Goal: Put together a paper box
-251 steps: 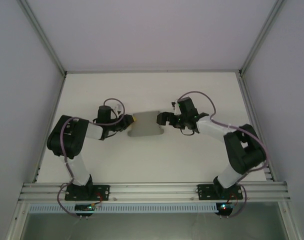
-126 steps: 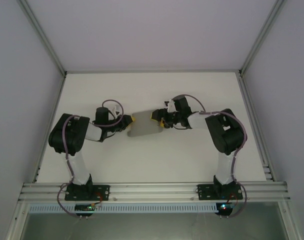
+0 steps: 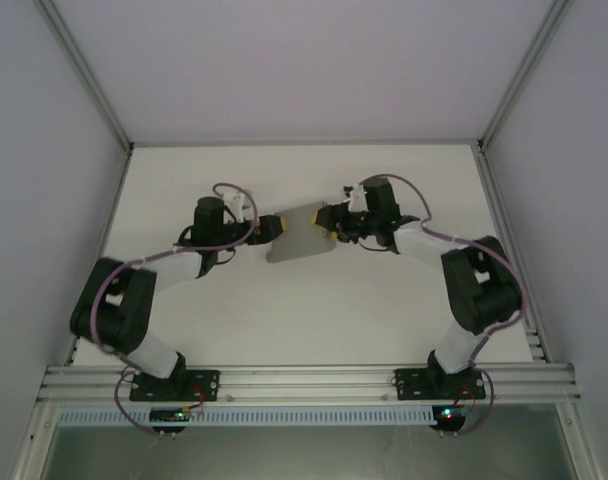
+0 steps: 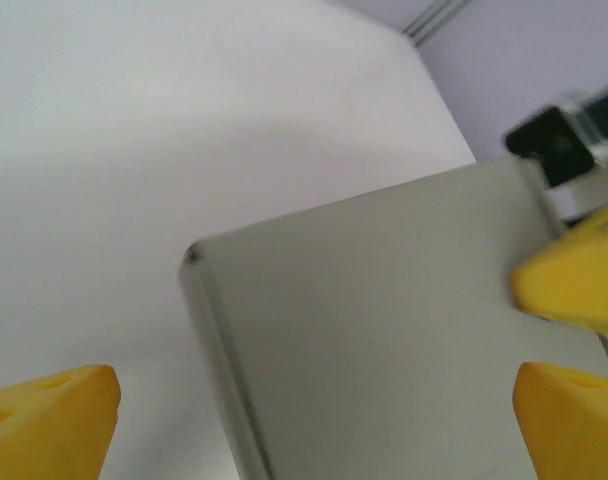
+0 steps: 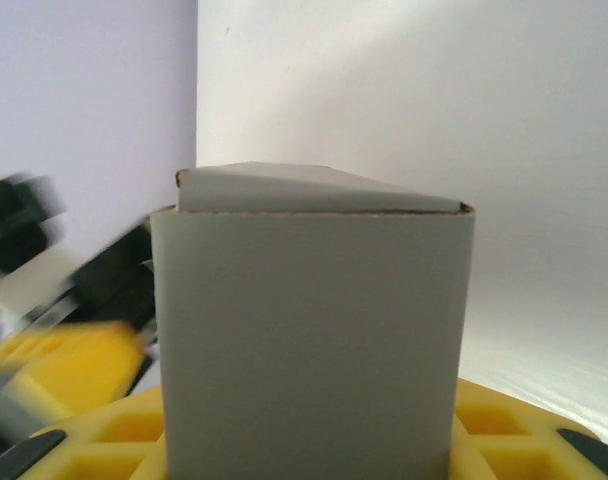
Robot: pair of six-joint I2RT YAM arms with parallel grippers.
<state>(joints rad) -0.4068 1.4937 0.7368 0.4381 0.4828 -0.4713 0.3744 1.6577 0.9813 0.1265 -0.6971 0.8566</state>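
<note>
Box: one grey cardboard box (image 3: 302, 238), closed into a low rectangular shape, at mid-table (image 3: 314, 320) between the two grippers; the shadow under it in the left wrist view suggests it is lifted or tipped, not lying flat.
Long axis: runs left to right, from one gripper toward the other, with the right end a little farther from the bases.
Right gripper (image 3: 332, 224): clamped on the box's right end; in its own wrist view the box (image 5: 309, 340) rises straight out from between the yellow fingers (image 5: 504, 430).
Left gripper (image 3: 267, 229): spread wide, holding nothing; its fingertips (image 4: 49, 420) stand either side of the box's left end (image 4: 384, 330), apart from it.
Key relation: the box lies straight ahead of the left fingers, its end inside their gap; the right arm alone carries it.
Nearer arm: both are at the box, one at each end.
Count: one box, two arms, two grippers.
Likely next: the left gripper would need to close on its end or press a flap.
</note>
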